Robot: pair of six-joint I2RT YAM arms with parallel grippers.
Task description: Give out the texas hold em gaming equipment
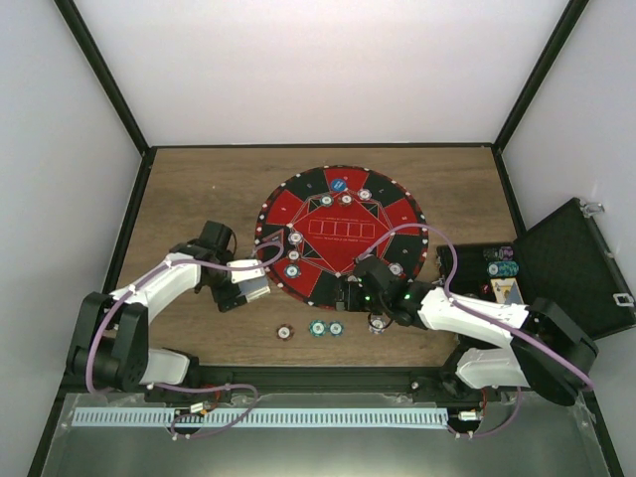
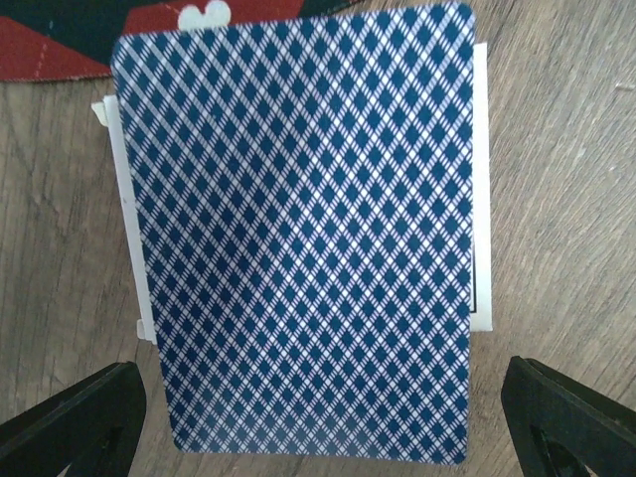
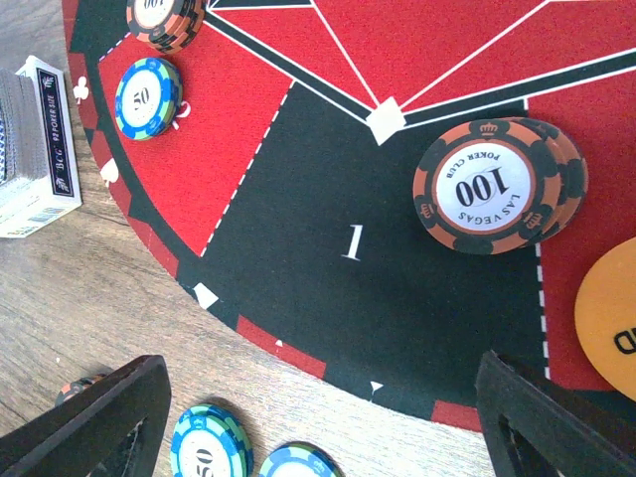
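A blue-checked card [image 2: 298,229] lay on a white box [image 2: 482,199] just ahead of the left gripper [image 2: 323,407], whose jaws stood wide apart beside the card's near end, not pinching it. A stack of brown chips [image 3: 492,187] sat on the round mat [image 3: 328,298] ahead and right of the right gripper [image 3: 323,397], its jaws wide apart too, a teal chip [image 3: 209,447] by its left-hand finger. The left arm [image 1: 149,288] and the right arm [image 1: 467,313] bent low over the wooden table [image 1: 199,189], white walls [image 1: 318,70] around.
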